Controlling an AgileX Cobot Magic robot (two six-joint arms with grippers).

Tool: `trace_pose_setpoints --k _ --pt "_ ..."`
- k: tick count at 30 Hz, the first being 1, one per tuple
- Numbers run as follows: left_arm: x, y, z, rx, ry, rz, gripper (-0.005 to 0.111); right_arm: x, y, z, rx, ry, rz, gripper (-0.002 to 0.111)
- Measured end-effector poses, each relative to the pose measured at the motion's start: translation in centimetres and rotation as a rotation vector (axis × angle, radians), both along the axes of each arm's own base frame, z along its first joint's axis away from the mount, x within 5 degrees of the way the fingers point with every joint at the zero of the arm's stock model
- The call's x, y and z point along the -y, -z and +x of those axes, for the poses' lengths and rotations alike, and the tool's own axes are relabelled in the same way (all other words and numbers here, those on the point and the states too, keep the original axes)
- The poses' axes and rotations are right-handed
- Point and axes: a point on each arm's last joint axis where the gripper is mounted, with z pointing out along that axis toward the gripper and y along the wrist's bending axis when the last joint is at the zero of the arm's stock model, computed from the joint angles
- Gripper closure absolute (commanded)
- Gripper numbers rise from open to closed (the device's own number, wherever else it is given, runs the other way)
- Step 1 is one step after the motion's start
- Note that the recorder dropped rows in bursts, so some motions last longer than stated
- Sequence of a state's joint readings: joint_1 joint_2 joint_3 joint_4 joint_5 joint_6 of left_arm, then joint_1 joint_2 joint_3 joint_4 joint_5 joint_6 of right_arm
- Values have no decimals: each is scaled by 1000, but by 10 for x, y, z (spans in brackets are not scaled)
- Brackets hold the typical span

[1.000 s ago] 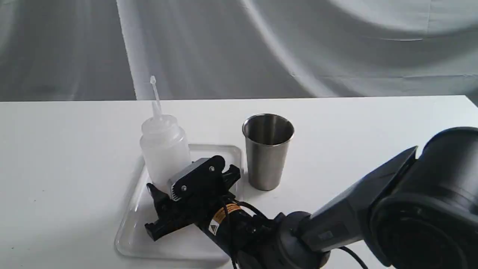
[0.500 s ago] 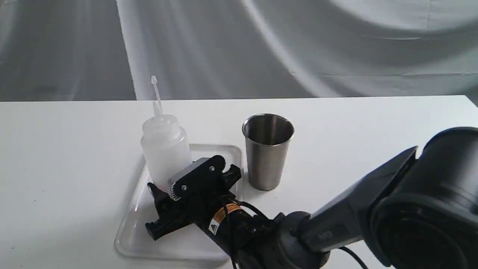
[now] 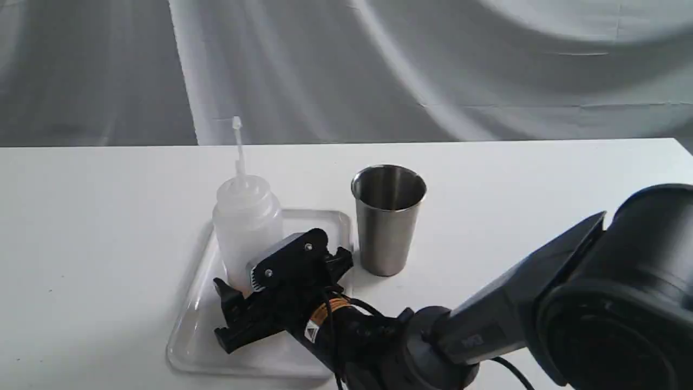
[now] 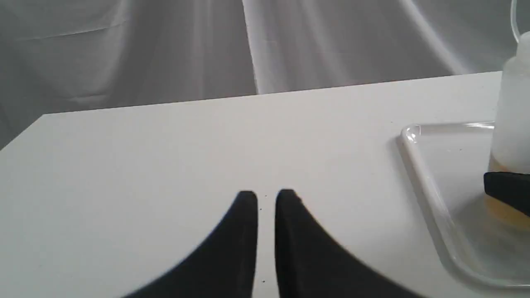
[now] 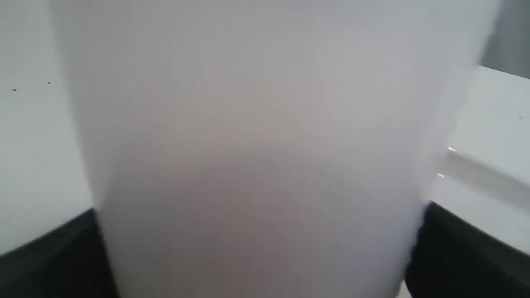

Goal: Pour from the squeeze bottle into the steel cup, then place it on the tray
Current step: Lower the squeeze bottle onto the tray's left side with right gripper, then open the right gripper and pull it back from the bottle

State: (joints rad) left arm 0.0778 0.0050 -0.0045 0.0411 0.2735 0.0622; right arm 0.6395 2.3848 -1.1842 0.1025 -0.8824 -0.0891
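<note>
The squeeze bottle stands upright on the left part of the white tray, its thin nozzle pointing up. My right gripper reaches in from the lower right and is open around the bottle's lower body. In the right wrist view the bottle fills the picture between the two black fingers. The steel cup stands upright on the table just right of the tray. My left gripper hovers shut over bare table, left of the tray and the bottle, whose bottom holds amber liquid.
A grey draped cloth hangs behind the white table. The right arm's large dark body fills the lower right of the exterior view. The left arm does not show in the exterior view.
The bottle has gone from leaning left to upright and has shifted a little right and down over the tray, with the right gripper still around it. The cup has not moved.
</note>
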Motion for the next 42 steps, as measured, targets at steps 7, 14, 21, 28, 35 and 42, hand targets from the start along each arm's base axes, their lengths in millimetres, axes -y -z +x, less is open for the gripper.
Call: trace_pose_setpoints --k 7,14,21,28,35,42 --pt "0 0 0 0 0 0 98 0 1 0 -19 5 16 12" --pt "0 0 0 0 0 0 98 0 2 0 -28 3 9 10" --pt "0 0 0 0 0 0 98 -1 -6 0 -23 -1 14 10" --pt "0 0 0 0 0 0 98 0 -10 -4 -41 -27 -21 10" --pt "0 0 0 0 0 0 98 8 -18 -19 -55 -52 -51 10" --pt "0 0 0 0 0 0 98 16 -24 -30 -67 -62 -66 10"
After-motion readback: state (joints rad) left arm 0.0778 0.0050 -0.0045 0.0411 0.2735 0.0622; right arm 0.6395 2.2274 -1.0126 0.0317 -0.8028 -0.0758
